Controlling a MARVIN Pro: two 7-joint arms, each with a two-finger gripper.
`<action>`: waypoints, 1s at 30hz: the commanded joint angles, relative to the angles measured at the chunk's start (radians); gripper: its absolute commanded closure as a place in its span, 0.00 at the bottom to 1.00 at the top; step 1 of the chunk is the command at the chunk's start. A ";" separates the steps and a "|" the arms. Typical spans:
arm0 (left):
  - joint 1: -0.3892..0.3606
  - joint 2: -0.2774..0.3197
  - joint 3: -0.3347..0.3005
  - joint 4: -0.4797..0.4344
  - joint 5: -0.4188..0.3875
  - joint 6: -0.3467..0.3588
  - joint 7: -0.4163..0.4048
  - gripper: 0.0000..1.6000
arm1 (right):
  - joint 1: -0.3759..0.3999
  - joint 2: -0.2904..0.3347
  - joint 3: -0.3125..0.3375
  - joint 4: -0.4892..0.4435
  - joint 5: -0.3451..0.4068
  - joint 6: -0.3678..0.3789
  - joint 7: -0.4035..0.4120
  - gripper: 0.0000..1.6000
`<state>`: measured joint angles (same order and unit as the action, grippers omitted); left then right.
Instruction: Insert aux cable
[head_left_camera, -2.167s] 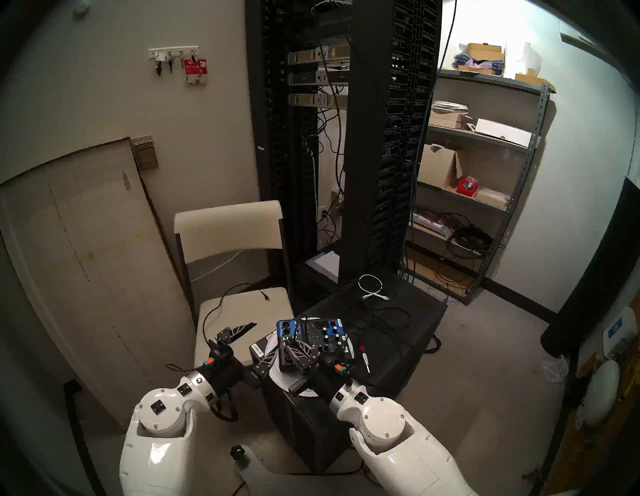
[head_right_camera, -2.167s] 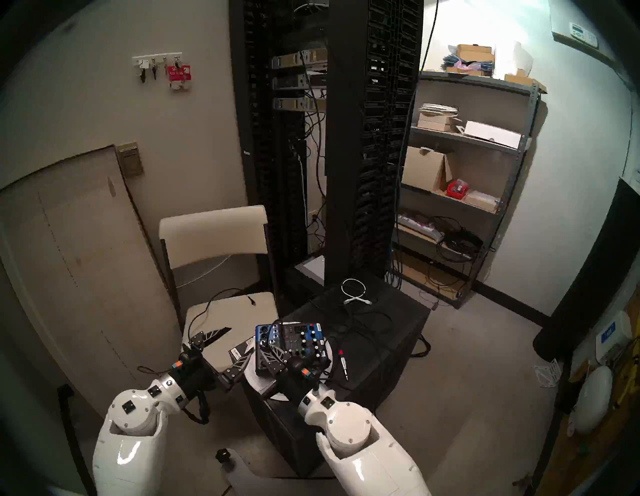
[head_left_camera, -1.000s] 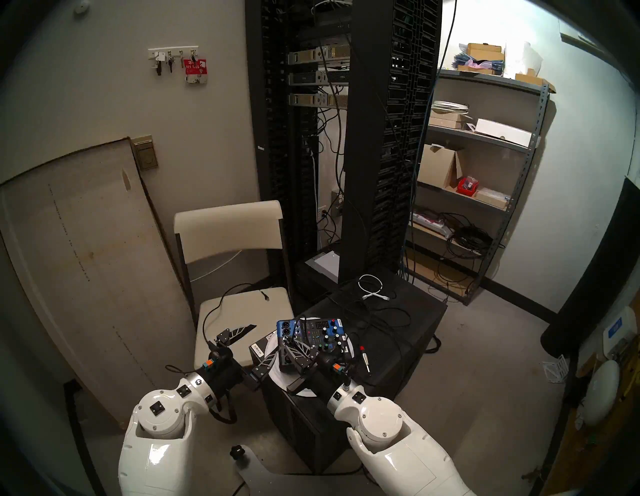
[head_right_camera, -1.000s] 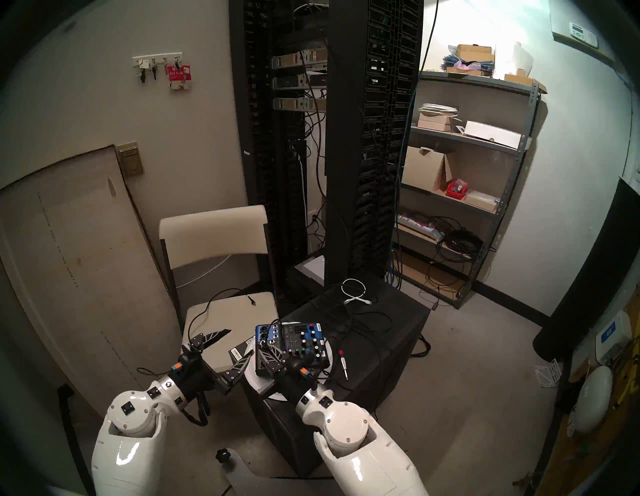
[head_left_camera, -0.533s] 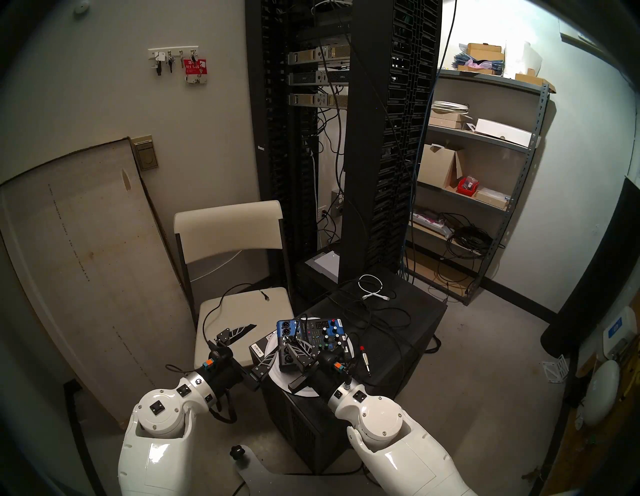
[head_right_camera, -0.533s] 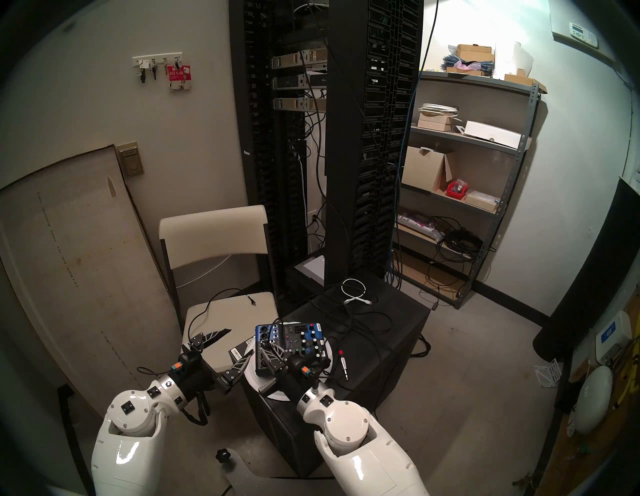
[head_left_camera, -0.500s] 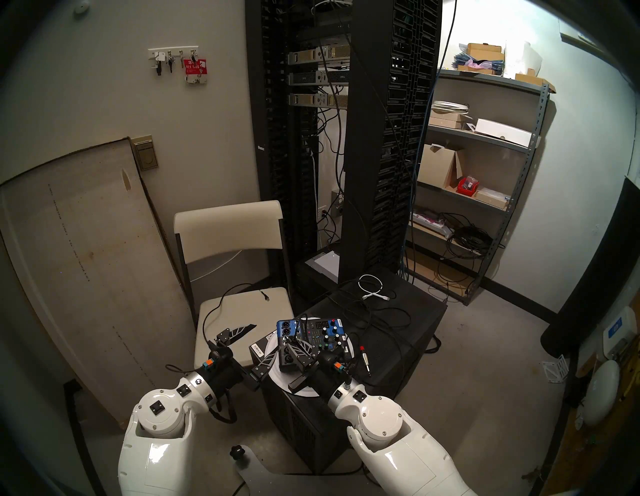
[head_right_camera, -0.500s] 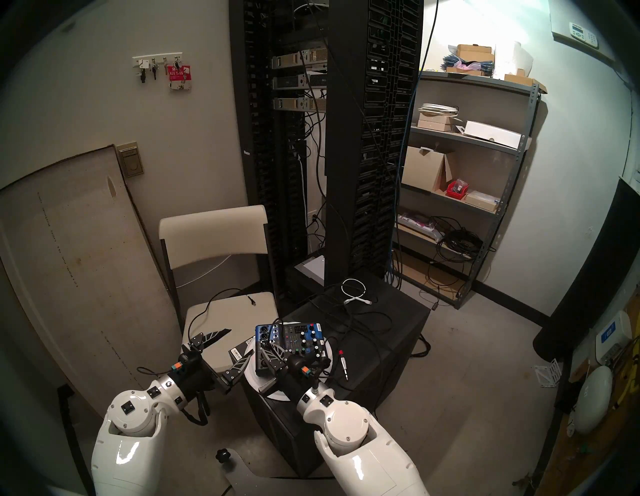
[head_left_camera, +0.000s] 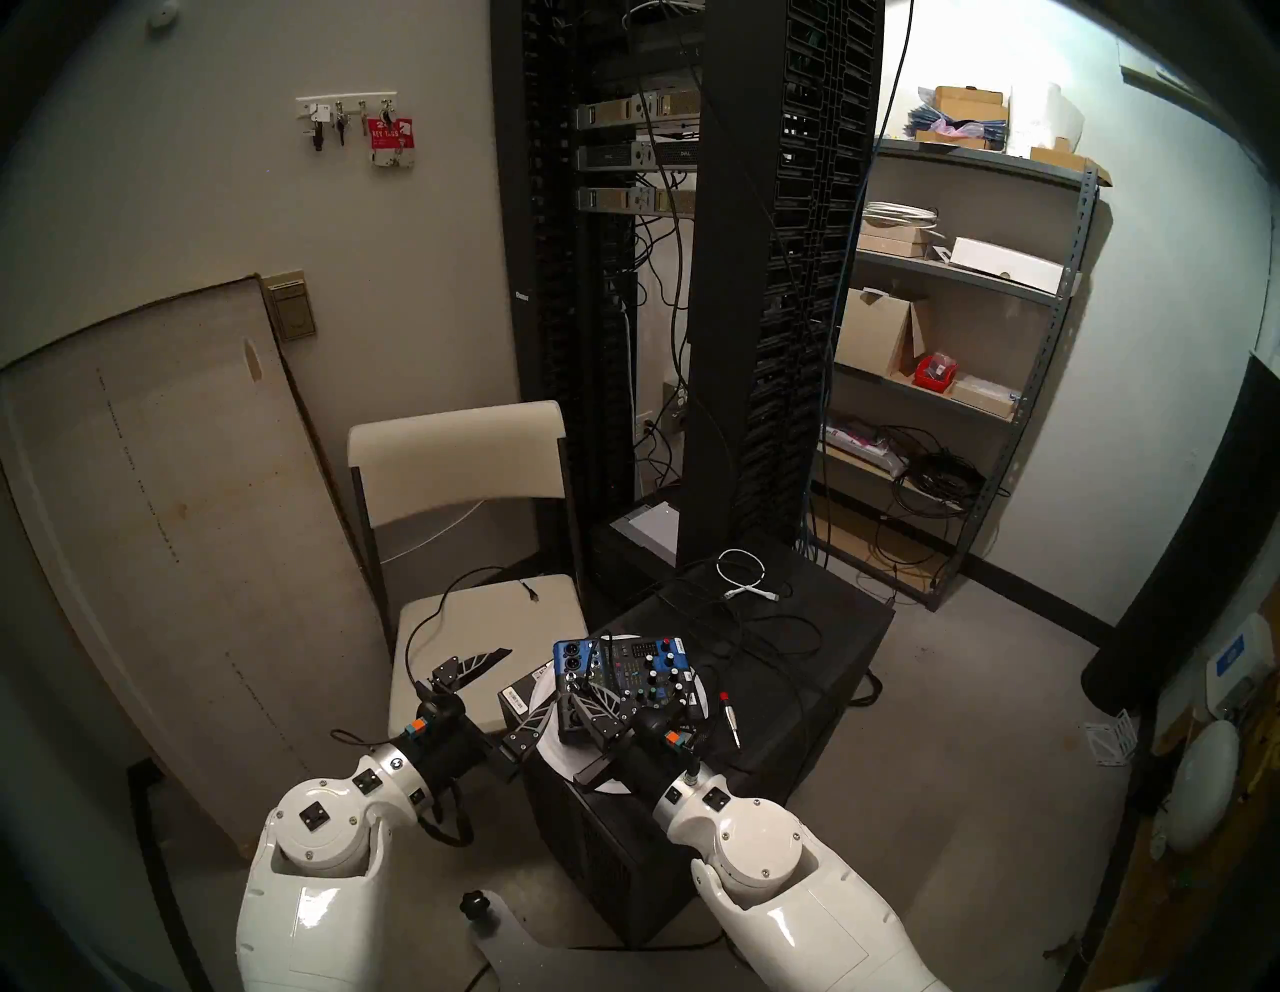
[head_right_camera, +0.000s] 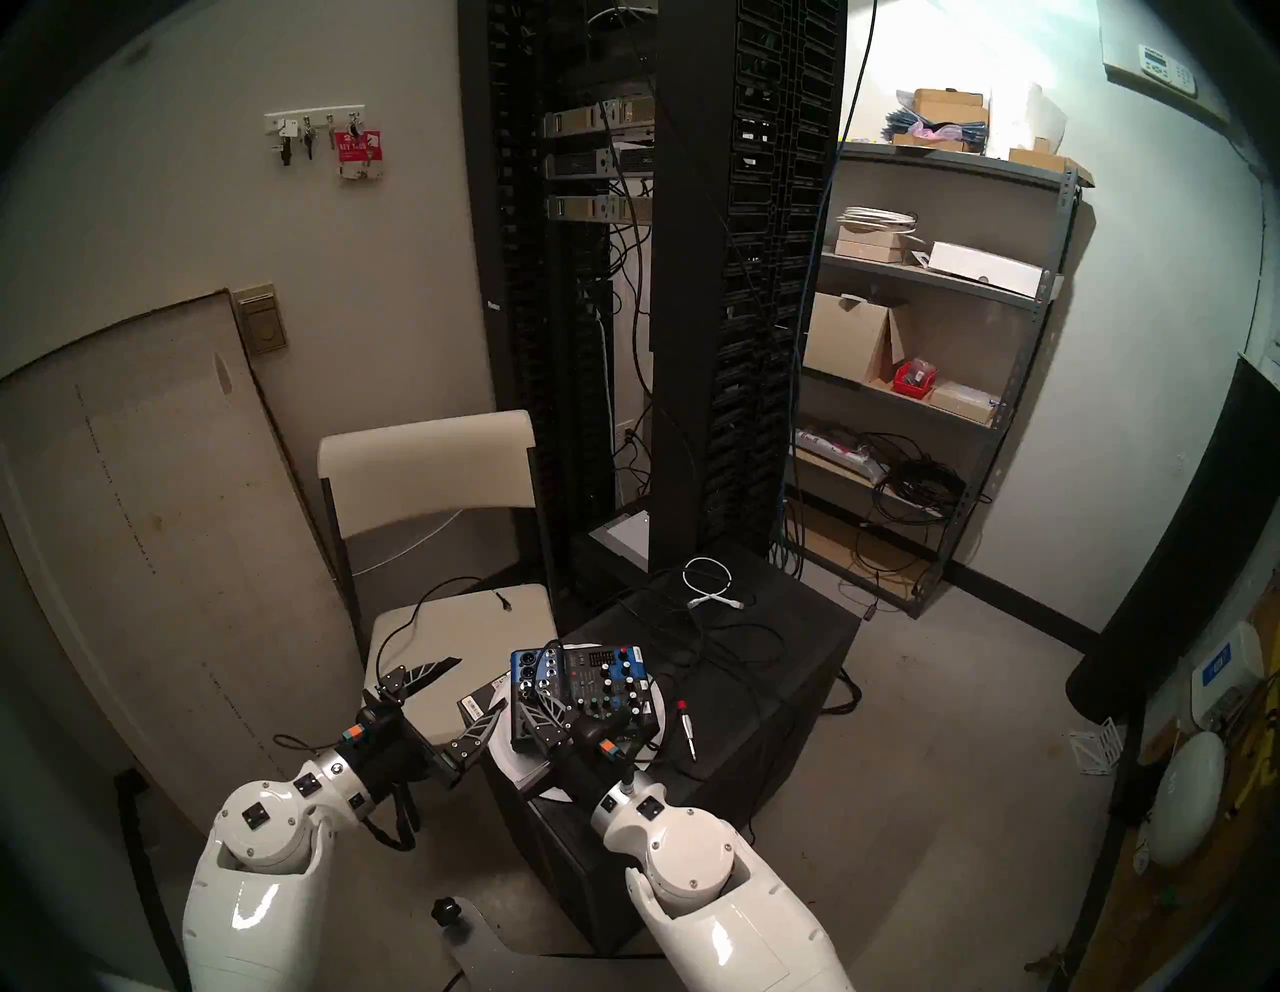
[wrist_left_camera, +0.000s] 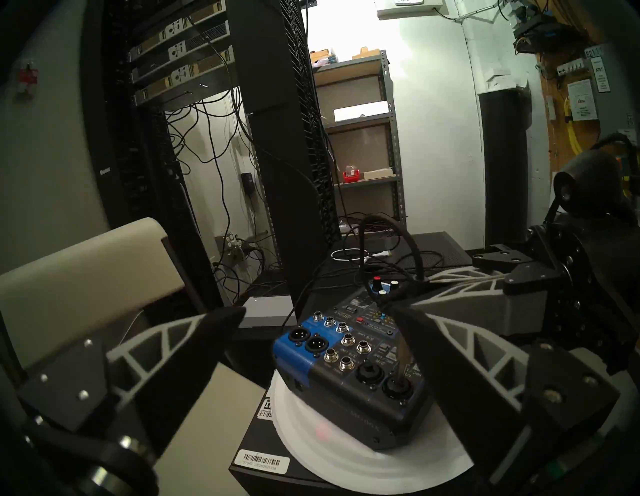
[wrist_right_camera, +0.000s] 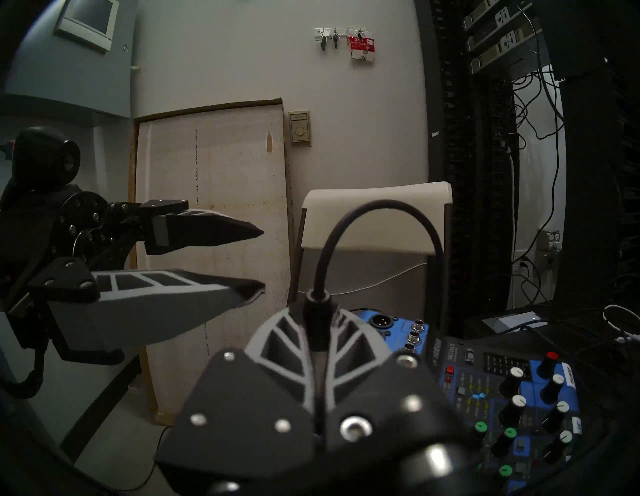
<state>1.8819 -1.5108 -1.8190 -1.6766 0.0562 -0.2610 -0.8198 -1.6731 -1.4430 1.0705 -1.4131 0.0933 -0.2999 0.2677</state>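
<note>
Head views: my right gripper (head_left_camera: 597, 700) reaches forward over the mixer (head_left_camera: 627, 675), fingers pressed together on the aux cable (head_left_camera: 601, 648) at the mixer's near-left corner. My left gripper (head_left_camera: 516, 686) sits left of the mixer over the chair (head_left_camera: 478, 609), fingers spread wide and empty. A red-ringed jack plug (head_left_camera: 729, 717) lies right of the mixer.

Left wrist view: my left gripper (wrist_left_camera: 318, 317) frames the mixer (wrist_left_camera: 346, 360); the silver plug tip of the aux cable (wrist_left_camera: 401, 356) stands at a combo socket on the mixer's near edge. Whether it is fully seated I cannot tell. A barcode label (wrist_left_camera: 261, 461) below the mixer is too small to read.

Right wrist view: my right gripper (wrist_right_camera: 317, 341) clamps the aux cable (wrist_right_camera: 317, 311), which arcs above it. I read "YAMAHA" and "MG06X" on the mixer (wrist_right_camera: 502, 391).
</note>
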 joint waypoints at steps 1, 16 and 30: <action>0.006 -0.008 -0.001 -0.064 -0.043 0.045 -0.026 0.00 | -0.008 0.003 -0.018 -0.022 -0.058 -0.052 -0.030 1.00; -0.004 0.006 0.043 -0.120 -0.112 0.299 -0.152 0.00 | -0.020 0.001 -0.013 -0.022 -0.063 -0.062 -0.042 1.00; -0.012 0.004 0.047 -0.084 -0.109 0.307 -0.158 0.51 | -0.010 -0.002 -0.014 -0.022 -0.060 -0.061 -0.032 1.00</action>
<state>1.8777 -1.5007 -1.7703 -1.7572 -0.0496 0.0658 -0.9838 -1.6949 -1.4372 1.0578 -1.4158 0.0287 -0.3530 0.2303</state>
